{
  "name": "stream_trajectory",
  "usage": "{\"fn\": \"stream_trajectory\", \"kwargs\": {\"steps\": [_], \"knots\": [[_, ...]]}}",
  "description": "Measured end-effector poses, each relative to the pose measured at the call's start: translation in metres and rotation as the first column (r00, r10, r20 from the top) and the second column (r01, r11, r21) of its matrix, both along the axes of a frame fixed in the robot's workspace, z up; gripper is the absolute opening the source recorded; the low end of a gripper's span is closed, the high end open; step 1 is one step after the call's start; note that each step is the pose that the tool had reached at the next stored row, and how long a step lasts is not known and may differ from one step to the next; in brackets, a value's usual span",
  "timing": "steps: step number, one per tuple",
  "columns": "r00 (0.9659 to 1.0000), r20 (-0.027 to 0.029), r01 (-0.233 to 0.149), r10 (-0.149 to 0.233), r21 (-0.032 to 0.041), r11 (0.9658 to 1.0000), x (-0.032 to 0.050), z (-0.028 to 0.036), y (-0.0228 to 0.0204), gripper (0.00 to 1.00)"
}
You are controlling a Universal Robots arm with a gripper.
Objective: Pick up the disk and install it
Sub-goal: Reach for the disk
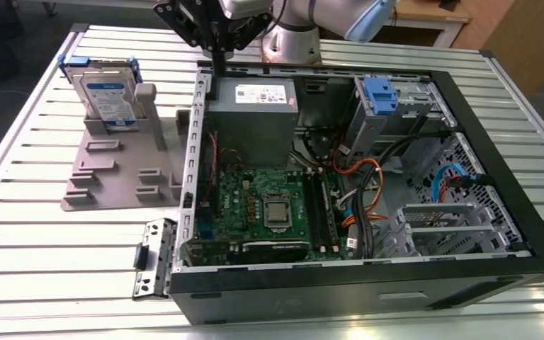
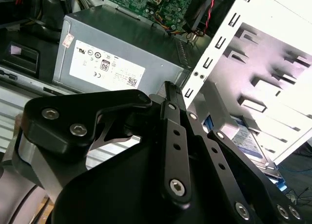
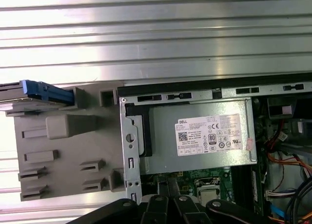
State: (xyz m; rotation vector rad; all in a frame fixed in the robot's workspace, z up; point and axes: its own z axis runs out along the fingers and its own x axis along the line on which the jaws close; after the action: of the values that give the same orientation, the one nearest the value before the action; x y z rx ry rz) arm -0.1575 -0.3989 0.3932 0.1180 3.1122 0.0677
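Observation:
The disk [image 1: 108, 94], silver with a white-and-blue label and blue rails, stands upright in a grey plastic holder [image 1: 121, 173] on the table, at the exterior view's left of the open computer case. My gripper [image 1: 218, 69] hangs above the case's back left corner, over the edge by the grey power supply box [image 1: 251, 117]. Its black fingers are shut with nothing between them, and it sits apart from the disk. In the first wrist view the disk's blue rail [image 3: 41, 91] pokes out past the holder [image 3: 63, 146]. The second wrist view has the disk [image 2: 249, 142] behind my fingers [image 2: 174, 136].
The open computer case [image 1: 499, 177] fills the middle and right of the slatted metal table [image 1: 26, 234]. Inside are a green motherboard [image 1: 267, 205], cables, and a grey drive cage with a blue latch [image 1: 380, 92]. A loose metal bracket [image 1: 155, 258] lies by the case's front left.

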Motion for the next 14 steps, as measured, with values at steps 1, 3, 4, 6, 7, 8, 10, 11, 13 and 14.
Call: {"fn": "stream_trajectory", "kwargs": {"steps": [1, 3, 4, 6, 7, 8, 10, 11, 13, 14], "knots": [[1.0, 0.0, 0.0, 0.0, 0.0, 1.0, -0.0007, 0.0, 0.0, 0.1], [1.0, 0.0, 0.0, 0.0, 0.0001, 1.0, -0.0022, -0.0001, 0.0, 0.1], [1.0, 0.0, 0.0, 0.0, 0.0, 1.0, -0.003, 0.0, 0.0, 0.1], [1.0, 0.0, 0.0, 0.0, 0.0, 1.0, -0.0045, 0.0, 0.0, 0.1], [1.0, -0.0001, 0.0, 0.0, 0.0, 1.0, -0.0052, 0.0, 0.0, 0.1], [1.0, 0.0, 0.0, 0.0, -0.0001, 1.0, -0.006, -0.0001, 0.0, 0.1], [1.0, 0.0, 0.0, 0.0, 0.0, 1.0, -0.0077, -0.0001, 0.0, 0.1], [1.0, 0.0, 0.0, 0.0, 0.0, 1.0, -0.0085, -0.0001, 0.0, 0.1], [1.0, 0.0, 0.0, 0.0, 0.0, 1.0, -0.01, -0.0001, 0.0, 0.1], [1.0, 0.0, 0.0, 0.0, 0.0001, 1.0, -0.0108, -0.0002, 0.0, 0.1]]}}
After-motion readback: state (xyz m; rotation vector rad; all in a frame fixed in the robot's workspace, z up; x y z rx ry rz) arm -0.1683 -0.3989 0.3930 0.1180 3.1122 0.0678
